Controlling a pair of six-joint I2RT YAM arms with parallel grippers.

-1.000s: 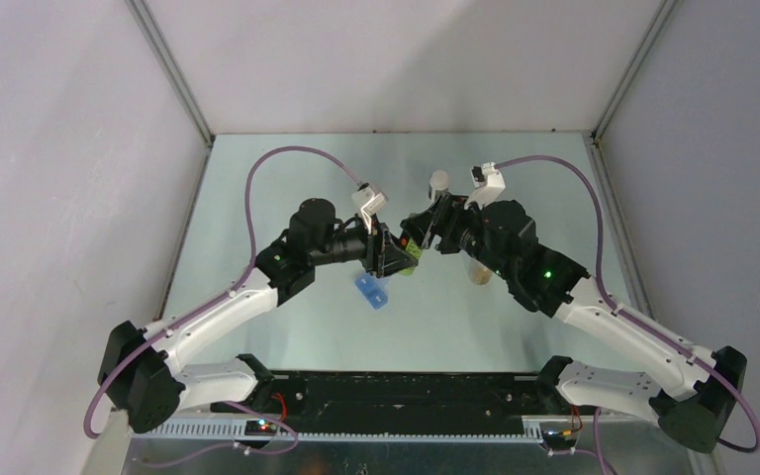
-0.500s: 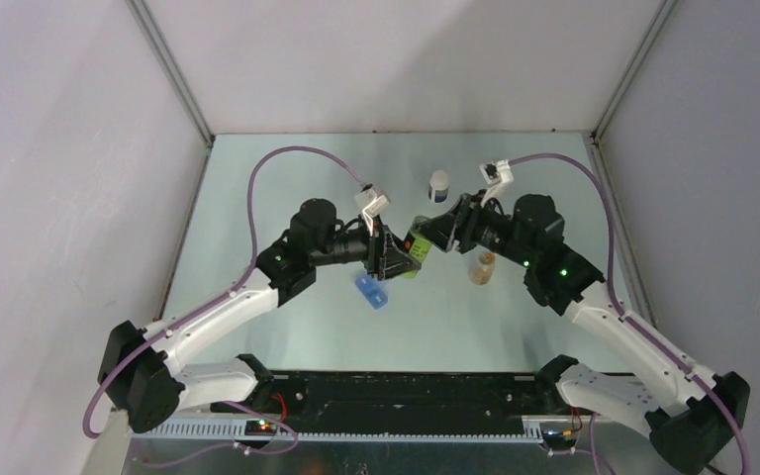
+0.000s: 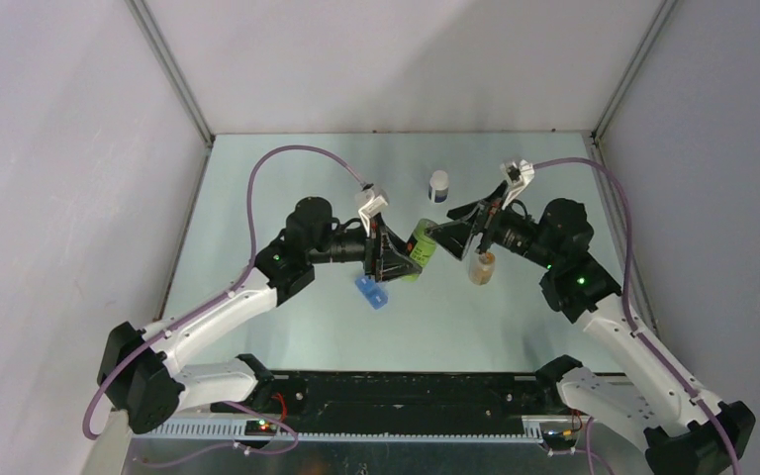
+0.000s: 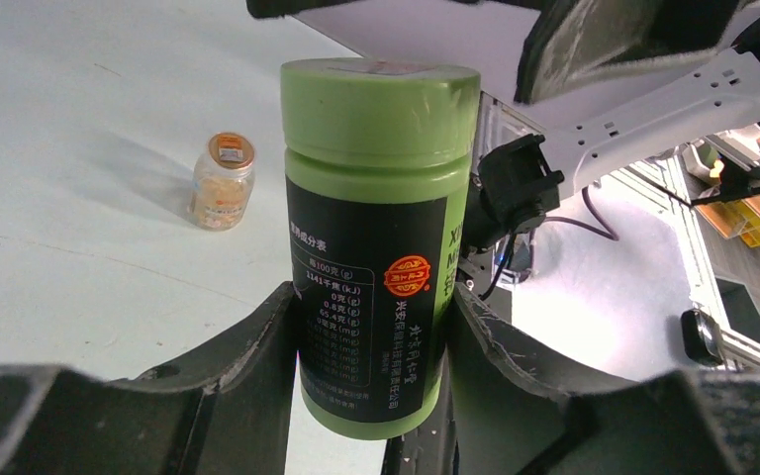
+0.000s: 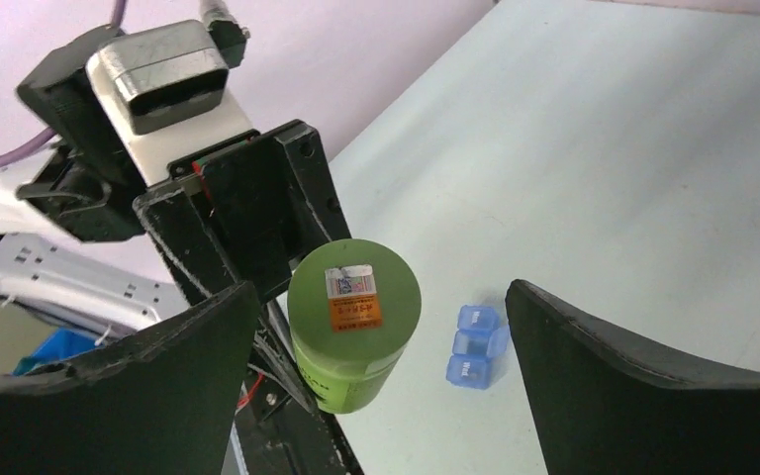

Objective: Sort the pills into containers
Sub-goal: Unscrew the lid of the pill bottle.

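Note:
My left gripper is shut on a green pill bottle with a black label and a green cap, held tilted above the table; it fills the left wrist view. My right gripper is open, its jaws wide apart, just right of the bottle's cap and not touching it. In the right wrist view the cap lies between my right fingers. A blue weekly pill organizer lies on the table below the bottle, also in the right wrist view.
A small clear bottle of amber pills with an orange cap stands under the right wrist; it shows in the left wrist view. A small white bottle stands farther back. Grey walls enclose the table.
My right gripper has drawn back to the right, off the green bottle's cap, and its jaws have opened. My left gripper still holds the bottle, now tilted slightly more to the right.

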